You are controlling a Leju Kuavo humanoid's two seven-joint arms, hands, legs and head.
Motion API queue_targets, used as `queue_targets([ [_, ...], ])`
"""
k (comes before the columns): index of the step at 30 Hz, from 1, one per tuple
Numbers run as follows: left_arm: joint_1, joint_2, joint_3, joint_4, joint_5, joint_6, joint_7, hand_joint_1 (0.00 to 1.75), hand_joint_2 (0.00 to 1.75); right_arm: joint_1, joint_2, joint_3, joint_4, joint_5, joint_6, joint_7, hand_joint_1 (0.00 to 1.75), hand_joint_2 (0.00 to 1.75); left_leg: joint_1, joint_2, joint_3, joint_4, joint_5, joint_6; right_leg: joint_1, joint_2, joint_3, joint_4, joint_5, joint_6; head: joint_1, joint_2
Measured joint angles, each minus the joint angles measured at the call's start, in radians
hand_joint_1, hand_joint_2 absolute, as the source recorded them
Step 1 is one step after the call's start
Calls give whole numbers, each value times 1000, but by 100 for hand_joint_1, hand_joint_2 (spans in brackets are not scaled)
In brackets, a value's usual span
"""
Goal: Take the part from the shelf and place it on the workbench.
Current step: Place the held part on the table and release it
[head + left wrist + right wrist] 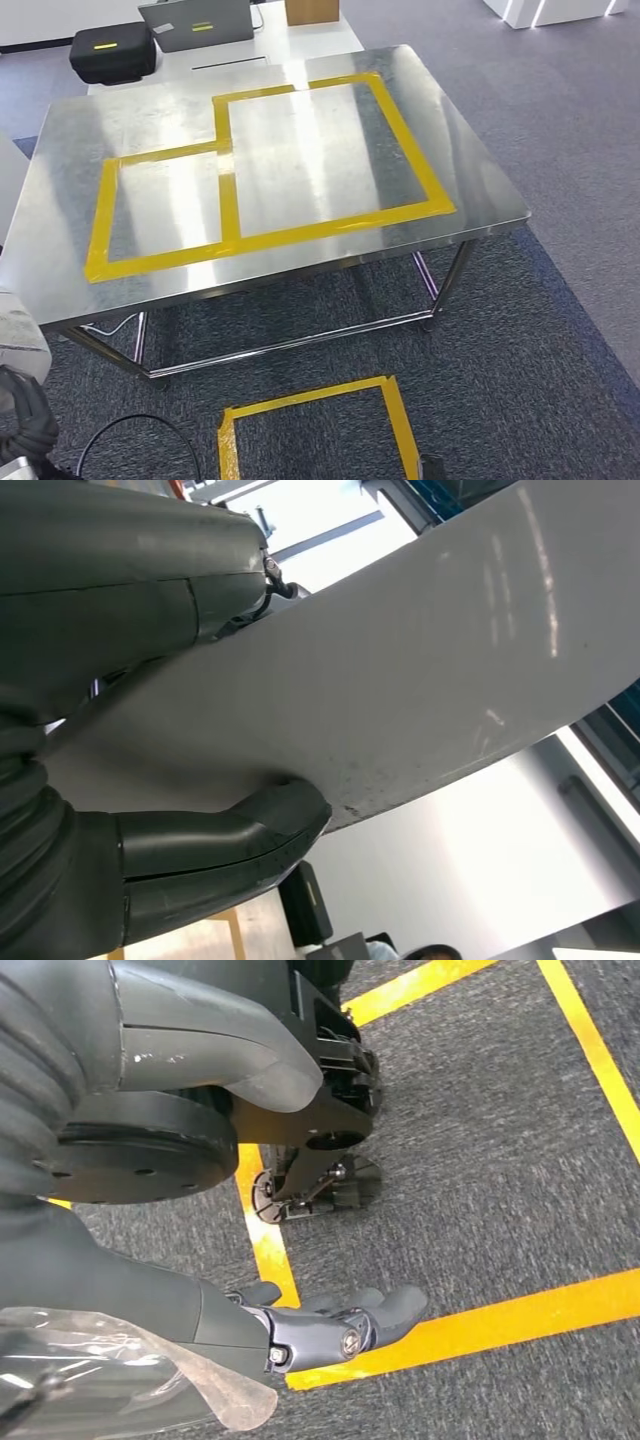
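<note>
The part (423, 670) is a flat, pale grey panel. My left hand (173, 850) grips it, with the thumb under one face and the dark fingers (136, 580) over the other. In the head view my left hand (26, 415) sits low at the left edge, short of the workbench's near left corner, with a pale piece (19, 340) just above it. The workbench (60, 270) is a bare steel table marked with yellow tape rectangles (226, 200). My right hand (340, 1325) hangs over the grey carpet with its fingers stretched out and nothing in them.
Behind the workbench a white table carries a black case (113, 50), a laptop (200, 22) and a cardboard box (311, 10). A yellow tape square (317, 425) marks the carpet in front of the bench. A black cable (143, 425) loops on the floor at lower left.
</note>
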Motion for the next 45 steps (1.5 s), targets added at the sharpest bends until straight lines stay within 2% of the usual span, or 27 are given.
queue_targets([
  [4, 0, 0, -3, 0, 0, 0, 0, 175, 175, 1, 0, -2, 0, -3, 5, 4, 0, 175, 3, 2, 1, -3, 1, 2, 6, -1, 1, 1, -2, -4, 1, 0],
  [7, 0, 0, -4, 0, 0, 0, 0, 175, 175, 1, 0, -3, 0, -4, 11, 7, 0, 175, 5, 3, 0, -4, 0, -10, 8, -1, 1, 1, -3, -6, 1, 0],
  [9, -1, 0, -4, 0, 0, 0, 0, 175, 175, 1, 0, -3, 1, -4, 13, 10, 0, 175, 4, 4, 0, -4, -2, -13, 5, -1, 2, -5, -1, -2, 0, 0],
  [12, -1, 0, -4, 0, 0, 0, 0, 175, 175, 1, 0, -3, 1, -2, 13, 12, 0, 175, 8, 12, 27, -51, 16, 1, 8, -9, 4, -7, -6, 9, 1, 0],
  [13, -1, 0, -5, 0, 0, 0, 0, 175, 175, 0, 0, -3, 1, -2, 13, 13, 0, 175, 12, 16, 38, -70, 24, 3, 10, -15, -11, 23, -24, 12, 4, 0],
  [15, -2, 0, -5, 1, 1, 0, 0, 175, 175, -1, -1, -3, 1, -1, 12, 13, 0, 175, 17, 24, 46, -82, 28, 3, 5, -28, -74, 138, -80, 20, 10, 0],
  [16, -2, 0, -5, 2, 2, 0, 0, 175, 175, 0, -1, -3, 1, -1, 12, 13, 0, 175, 18, 27, 46, -80, 26, 1, 1, -31, -106, 194, -99, 27, 11, 0],
  [17, -2, 0, -5, 2, 2, 0, 0, 175, 175, 1, -1, -3, 1, -1, 12, 14, 0, 175, 19, 28, 46, -77, 22, -3, -3, -33, -125, 225, -102, 34, 11, 0],
  [18, -2, 0, -5, 3, 2, 0, 0, 175, 175, 3, -2, -3, 1, -1, 11, 14, 0, 175, 22, 29, 46, -72, 18, -8, -8, -34, -125, 219, -86, 41, 11, 0],
  [20, -2, 0, -5, 3, 2, 0, 0, 175, 175, 4, -2, -3, 1, -1, 11, 14, 0, 175, 31, 28, 44, -52, 3, -23, -19, -33, -74, 110, -21, 58, 11, 0],
  [21, -2, 0, -5, 3, 2, 0, 0, 175, 175, 3, -2, -3, 2, -1, 11, 14, 0, 175, 34, 27, 41, -38, -9, -33, -21, -27, -44, 54, -1, 62, 14, 0],
  [23, -2, 0, -5, 4, 1, 0, 0, 175, 175, 2, -1, -3, 3, 0, 11, 14, 0, 175, 33, 24, 36, -15, -29, -49, -21, -18, -11, 5, 2, 48, 15, 0],
  [25, -2, 1, -5, 4, 0, 0, 0, 175, 175, 3, -1, -3, 3, 0, 11, 16, 0, 175, 33, 20, 34, -9, -34, -56, -18, -18, -9, 15, -5, 21, 11, 0],
  [27, -2, 2, -5, 4, 0, 0, 0, 175, 175, 4, -1, -3, 3, 1, 10, 16, 0, 175, 36, 29, 29, 9, -45, -61, -17, -24, -6, 16, -7, 6, 7, 0],
  [29, -3, 2, -5, 4, 0, 0, 0, 175, 175, 4, -1, -3, 3, 2, 10, 16, 0, 175, 35, 54, -16, 102, -89, -63, -16, -33, 1, 16, -12, -5, 2, 0],
  [31, -3, 3, -5, 4, 0, 0, 0, 175, 175, 7, -1, -3, 3, 2, 10, 16, 0, 175, 34, 68, -98, 248, -140, -61, -11, -42, 6, 16, -20, -13, 0, 0],
  [32, -3, 3, -5, 4, 0, 0, 0, 175, 175, 8, -1, -3, 3, 2, 10, 16, 0, 175, 33, 69, -129, 295, -145, -58, -8, -45, 9, 16, -24, -14, 0, 0],
  [33, -3, 3, -5, 4, 0, 0, 0, 175, 175, 8, -1, -3, 3, 2, 10, 16, 0, 175, 32, 70, -144, 305, -129, -54, -6, -47, 15, 16, -29, -14, 0, 0],
  [34, -3, 3, -5, 4, 0, 0, 0, 175, 175, 8, -1, -3, 3, 2, 10, 16, 0, 175, 29, 70, -138, 277, -94, -47, -5, -48, 23, 16, -35, -13, 0, 0],
  [36, -3, 3, -5, 4, 0, 0, 0, 175, 175, 9, 0, -3, 4, 3, 10, 17, 0, 175, 19, 74, -94, 156, -9, -26, -3, -49, 41, 14, -49, -9, 1, 0],
  [37, -3, 3, -5, 4, 0, 0, 0, 175, 175, 8, 0, -3, 4, 4, 10, 18, 0, 175, 13, 78, -72, 104, 15, -16, -2, -49, 47, 13, -56, -6, 2, 0],
  [38, -5, 3, -5, 4, -1, 0, 0, 175, 175, 8, 0, -3, 4, 6, 10, 19, 0, 175, 7, 82, -56, 67, 21, -9, -1, -51, 48, 11, -61, -2, 2, 0],
  [39, -5, 3, -5, 4, -1, 0, 0, 175, 175, 8, 0, -3, 5, 8, 10, 20, 0, 175, 4, 85, -50, 54, 11, -7, -1, -54, 46, 8, -63, 3, 2, 0],
  [42, -6, 3, -6, 4, -2, 0, 0, 175, 175, 5, 0, -3, 5, 14, 10, 20, 0, 175, 6, 77, -32, 22, -1, -8, -1, -63, 54, 0, -73, 19, 1, 0],
  [43, -6, 2, -6, 4, -2, 0, 0, 175, 175, 3, 0, -2, 5, 16, 10, 19, 0, 175, 9, 74, -23, 13, -2, -6, -2, -60, 48, 19, -86, 24, 2, 0],
  [44, -7, 2, -6, 4, -2, 0, 0, 175, 175, 2, 0, -2, 5, 16, 9, 19, 0, 175, 11, 73, -13, 6, -4, -2, -2, -56, 26, 63, -107, 27, 4, 0],
  [45, -7, 2, -6, 4, -2, 0, 0, 175, 175, 1, -1, -2, 5, 17, 9, 19, 0, 175, 11, 71, -7, 3, -8, 1, -2, -50, -13, 130, -133, 30, 6, 0],
])
